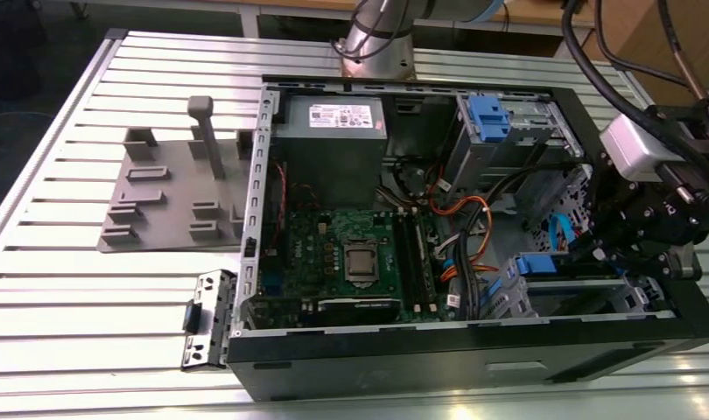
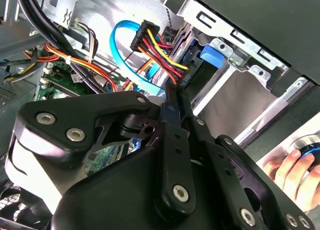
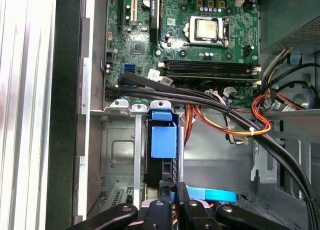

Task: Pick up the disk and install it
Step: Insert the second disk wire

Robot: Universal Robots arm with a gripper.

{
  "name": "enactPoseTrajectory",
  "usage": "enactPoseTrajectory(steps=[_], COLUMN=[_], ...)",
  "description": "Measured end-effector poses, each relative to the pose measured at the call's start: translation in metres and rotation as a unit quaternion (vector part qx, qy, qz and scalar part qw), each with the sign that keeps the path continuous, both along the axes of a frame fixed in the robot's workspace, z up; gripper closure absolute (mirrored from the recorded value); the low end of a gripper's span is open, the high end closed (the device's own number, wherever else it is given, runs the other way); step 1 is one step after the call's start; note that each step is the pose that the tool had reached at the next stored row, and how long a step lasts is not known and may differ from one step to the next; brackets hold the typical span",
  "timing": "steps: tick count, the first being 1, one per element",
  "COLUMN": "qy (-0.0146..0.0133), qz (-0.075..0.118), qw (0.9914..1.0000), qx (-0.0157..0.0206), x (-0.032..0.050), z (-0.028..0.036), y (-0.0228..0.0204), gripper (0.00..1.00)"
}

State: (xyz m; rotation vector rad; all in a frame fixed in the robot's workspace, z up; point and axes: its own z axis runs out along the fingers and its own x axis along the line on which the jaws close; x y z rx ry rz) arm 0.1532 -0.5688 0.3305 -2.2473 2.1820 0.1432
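The disk (image 3: 163, 140) stands on edge in a slot of the metal drive cage (image 3: 117, 150) at the lower right corner of the open computer case (image 1: 472, 350). Its blue carrier tab (image 2: 215, 56) shows in both wrist views and as a blue patch (image 1: 536, 264) in the exterior view. My gripper (image 3: 173, 190) sits at the disk's near end with its fingers drawn shut, tips against the carrier edge beside the cable plug (image 2: 150, 37). In the exterior view the gripper (image 1: 606, 258) reaches into the case from the right.
Black, orange and blue cables (image 3: 235, 125) cross just beside the cage. The motherboard (image 1: 348, 254), a grey power supply (image 1: 329, 131) and an upper cage with a blue latch (image 1: 489, 114) fill the case. A grey fixture (image 1: 173, 188) lies on the slatted table. A hand (image 2: 292, 172) rests outside the case.
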Motion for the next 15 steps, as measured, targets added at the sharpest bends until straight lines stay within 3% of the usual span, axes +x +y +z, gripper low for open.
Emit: enactPoseTrajectory(steps=[13, 14, 15], qy=[0.0, 0.0, 0.0], qz=[0.0, 0.0, 0.0], qw=[1.0, 1.0, 1.0], qx=[0.0008, 0.0007, 0.0002], x=[0.0, 0.0, 0.0], z=[-0.0013, -0.0012, -0.0006], y=[-0.0002, -0.0002, -0.0002], gripper=[0.83, 0.76, 0.76])
